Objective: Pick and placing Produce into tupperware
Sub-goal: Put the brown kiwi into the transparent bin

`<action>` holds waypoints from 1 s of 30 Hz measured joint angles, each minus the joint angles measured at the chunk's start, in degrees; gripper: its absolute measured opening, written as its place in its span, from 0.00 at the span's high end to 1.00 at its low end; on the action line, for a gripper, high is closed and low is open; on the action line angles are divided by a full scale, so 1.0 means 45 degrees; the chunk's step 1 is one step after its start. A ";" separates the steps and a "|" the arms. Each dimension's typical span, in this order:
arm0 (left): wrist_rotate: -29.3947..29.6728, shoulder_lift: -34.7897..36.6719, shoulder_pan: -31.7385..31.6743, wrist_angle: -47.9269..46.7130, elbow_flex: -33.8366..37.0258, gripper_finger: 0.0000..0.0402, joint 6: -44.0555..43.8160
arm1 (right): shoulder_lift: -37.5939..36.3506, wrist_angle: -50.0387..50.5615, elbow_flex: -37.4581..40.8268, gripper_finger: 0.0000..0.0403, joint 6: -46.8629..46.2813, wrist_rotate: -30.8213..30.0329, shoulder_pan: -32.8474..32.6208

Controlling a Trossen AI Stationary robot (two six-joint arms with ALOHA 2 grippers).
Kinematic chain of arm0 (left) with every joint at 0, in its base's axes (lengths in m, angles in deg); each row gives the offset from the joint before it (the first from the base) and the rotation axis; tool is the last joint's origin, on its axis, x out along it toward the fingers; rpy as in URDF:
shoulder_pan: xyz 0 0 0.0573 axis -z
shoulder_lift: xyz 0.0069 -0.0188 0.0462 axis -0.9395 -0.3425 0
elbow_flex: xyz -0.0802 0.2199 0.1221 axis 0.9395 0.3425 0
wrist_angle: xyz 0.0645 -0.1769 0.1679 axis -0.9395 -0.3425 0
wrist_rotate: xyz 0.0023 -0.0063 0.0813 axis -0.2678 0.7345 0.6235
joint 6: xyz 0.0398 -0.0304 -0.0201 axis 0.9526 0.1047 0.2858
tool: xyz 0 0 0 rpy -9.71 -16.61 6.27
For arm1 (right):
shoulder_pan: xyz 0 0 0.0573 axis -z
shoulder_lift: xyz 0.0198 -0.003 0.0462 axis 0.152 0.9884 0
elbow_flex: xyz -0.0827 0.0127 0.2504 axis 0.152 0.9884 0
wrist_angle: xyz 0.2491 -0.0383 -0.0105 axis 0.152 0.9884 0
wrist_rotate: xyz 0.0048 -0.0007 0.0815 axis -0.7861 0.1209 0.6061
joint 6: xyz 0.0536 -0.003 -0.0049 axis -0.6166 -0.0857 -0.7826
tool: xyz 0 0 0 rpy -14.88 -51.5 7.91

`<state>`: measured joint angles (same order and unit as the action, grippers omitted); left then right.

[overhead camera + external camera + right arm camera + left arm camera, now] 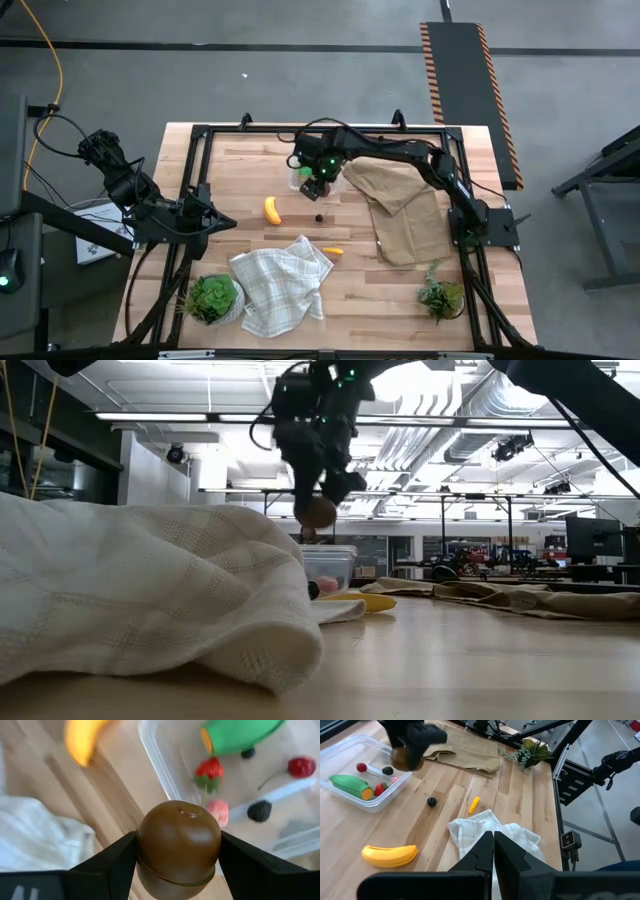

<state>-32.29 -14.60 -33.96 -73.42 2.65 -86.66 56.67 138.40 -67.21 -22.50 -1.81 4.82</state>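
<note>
High view: right pincer (318,186) sits upper centre of the frame, at the edge of the tub (300,176), arm reaching in from the right. Right wrist view shows it pinching the kiwi (179,847) between both fingers, kiwi off the tabletop (400,290); low view confirms it hanging in the air, kiwi (319,511) above the tub (331,565).

Tub contents, left wrist view: green piece (347,785) with an orange end, red cherry (361,767), dark berry (387,770), strawberry (380,789), pale pink bit (394,779). Same set shows in the right wrist view, behind the kiwi.

Loose on the tabletop, high view:
- banana (272,210), centre, lower left of the tub
- dark berry (319,216) just below the pincer, right of the banana
- small yellow piece (333,251), lower centre, just beside the white checked cloth (282,285)

Left pincer (226,223) is at the left edge of the tabletop, mid height, well apart from the produce. Left wrist view: left pincer (493,842) has its fingers pressed together, holding nothing, pointing over the white cloth.

Other items: tan cloth (400,205) crumpled upper right, one potted plant (212,297) lower left, another plant (441,293) lower right.
</note>
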 joint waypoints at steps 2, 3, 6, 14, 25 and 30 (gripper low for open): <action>0.0000 0.0004 0.0000 0.0003 0.0000 0.99 0.0000 | 0.0000 0.0064 -0.0618 0.41 0.0023 0.0044 0.0085; 0.0000 0.0004 0.0001 0.0000 0.0000 0.99 0.0000 | 0.0000 0.0042 -0.0954 0.41 0.0027 0.0044 0.0129; 0.0000 0.0004 0.0000 0.0000 0.0000 0.99 0.0012 | 0.0000 0.0129 -0.2052 0.41 0.0024 0.0048 0.0307; 0.0005 0.0004 0.0000 -0.0056 0.0000 0.99 0.0002 | -0.0716 -0.0710 -0.2288 0.41 -0.0282 0.0414 0.1155; 0.0189 0.0004 0.0005 -0.0394 0.0000 0.99 -0.0296 | -0.0525 -0.0423 -0.2316 0.41 0.0413 0.0369 0.1909; 0.0688 -0.0055 -0.0010 -0.0409 0.0000 0.99 -0.0301 | -0.0030 -0.0404 -0.2326 0.41 0.0910 0.0330 0.2052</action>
<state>-29.19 -14.85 -34.00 -75.25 2.65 -88.01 56.54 136.58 -77.68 -18.41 -0.32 14.06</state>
